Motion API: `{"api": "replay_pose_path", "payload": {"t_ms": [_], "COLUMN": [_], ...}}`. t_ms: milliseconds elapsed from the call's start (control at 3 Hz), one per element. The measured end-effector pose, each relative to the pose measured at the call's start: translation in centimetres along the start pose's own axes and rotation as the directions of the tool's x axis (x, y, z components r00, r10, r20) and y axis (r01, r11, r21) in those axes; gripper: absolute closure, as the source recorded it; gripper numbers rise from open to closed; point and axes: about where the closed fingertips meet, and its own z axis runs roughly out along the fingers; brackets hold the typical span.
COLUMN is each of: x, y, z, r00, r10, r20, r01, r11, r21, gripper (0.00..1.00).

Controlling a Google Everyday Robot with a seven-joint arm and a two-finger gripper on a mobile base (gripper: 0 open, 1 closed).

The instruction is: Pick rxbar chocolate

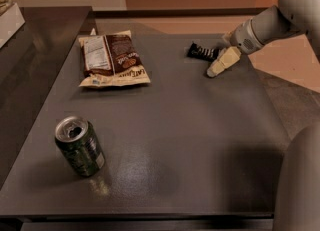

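Note:
The rxbar chocolate [202,51] is a small flat black bar with white lettering. It lies near the far right of the dark grey table [170,140]. My gripper [218,65] comes in from the right on a grey arm. Its cream fingers point down and left, with the tips just right of and in front of the bar, close to the table top. Part of the bar's right end is hidden behind the fingers.
A brown-and-white snack bag [112,60] lies flat at the far left. A green can [80,146] stands upright at the near left. A darker counter [35,40] adjoins the table on the left. Part of the robot's body [300,185] fills the lower right corner.

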Motion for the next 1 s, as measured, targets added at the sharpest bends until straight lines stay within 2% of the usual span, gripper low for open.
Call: {"api": "replay_pose_path", "payload": {"t_ms": [333, 667, 1000], "x": [0.01, -0.60, -0.80], "y": [-0.13, -0.37, -0.39], "z": [0.94, 1.58, 1.37], "r00": [1.000, 0.999, 0.999], "r10": [0.011, 0.035, 0.035], "r20": [0.004, 0.022, 0.022], "r01": [-0.011, -0.034, -0.034], "r11": [0.9999, 0.9984, 0.9984], "r21": [-0.012, -0.046, -0.046], "gripper": [0.00, 0.74, 0.96]}}
